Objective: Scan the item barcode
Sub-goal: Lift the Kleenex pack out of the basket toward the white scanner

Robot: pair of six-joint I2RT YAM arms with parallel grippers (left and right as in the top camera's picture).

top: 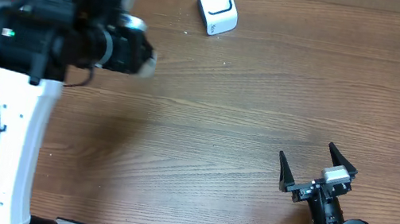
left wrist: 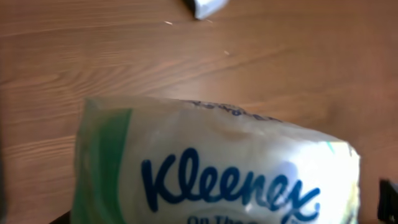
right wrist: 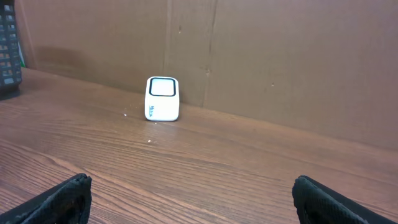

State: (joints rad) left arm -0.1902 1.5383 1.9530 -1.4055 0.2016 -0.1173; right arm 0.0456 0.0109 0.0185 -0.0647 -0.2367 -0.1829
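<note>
Wooden bench (top: 266, 98), overhead: scanner (top: 217, 6) upper centre, right fingers (top: 285, 172) spread at lower right. Left wrist: tissue pack (left wrist: 217, 168) fills the lower frame, clamped between the left fingers (left wrist: 388, 199). Right wrist: scanner upper left, fingers apart.

A soft Kleenex pack (left wrist: 211, 168) is seen close up in the left wrist view, raised above the worktop (left wrist: 56, 50). Its glossy white wrapper is marked with a green band at the left and blue lettering across the face. A small white scanner (top: 217, 7) with a dark-framed window is stood upright at the far edge, apart from the pack.
</note>
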